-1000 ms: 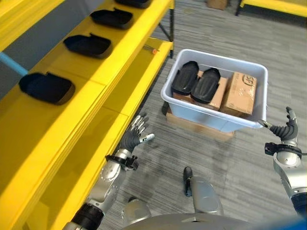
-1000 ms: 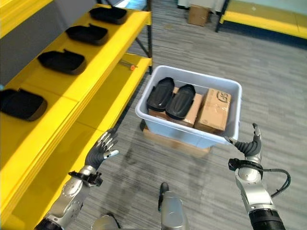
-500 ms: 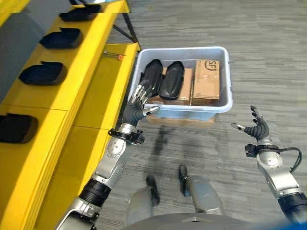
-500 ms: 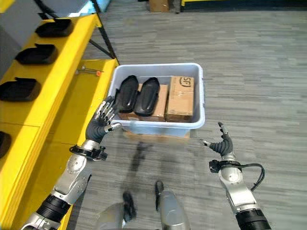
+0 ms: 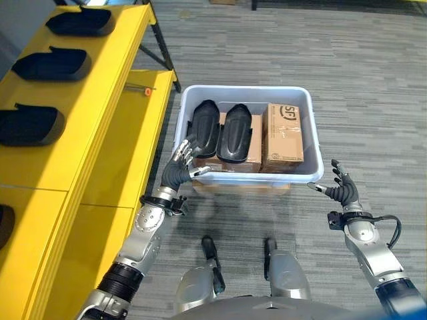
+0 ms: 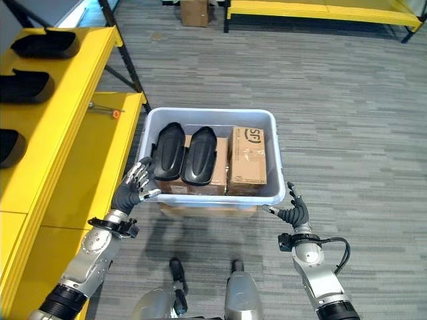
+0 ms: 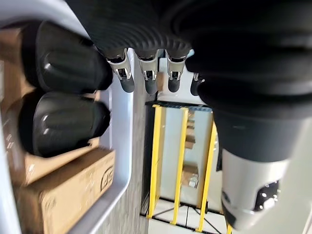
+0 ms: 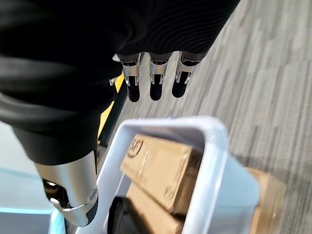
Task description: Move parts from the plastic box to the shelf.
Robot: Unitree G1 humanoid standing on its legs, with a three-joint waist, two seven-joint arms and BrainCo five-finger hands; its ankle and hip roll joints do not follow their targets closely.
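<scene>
Your left hand (image 5: 179, 172) and right hand (image 5: 341, 192), fingers spread and empty, flank the plastic box (image 5: 247, 91) at 12 o'clock, apparently ready to reach its parts (image 5: 235, 132).

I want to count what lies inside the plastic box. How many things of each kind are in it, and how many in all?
Inside the plastic box:
Black parts: 2 (one, the other beside it)
Cardboard boxes: 2 (a tall one, a lower one under the parts)
Total: 4

Two black parts (image 5: 219, 130) in plastic box (image 5: 187, 107)
</scene>
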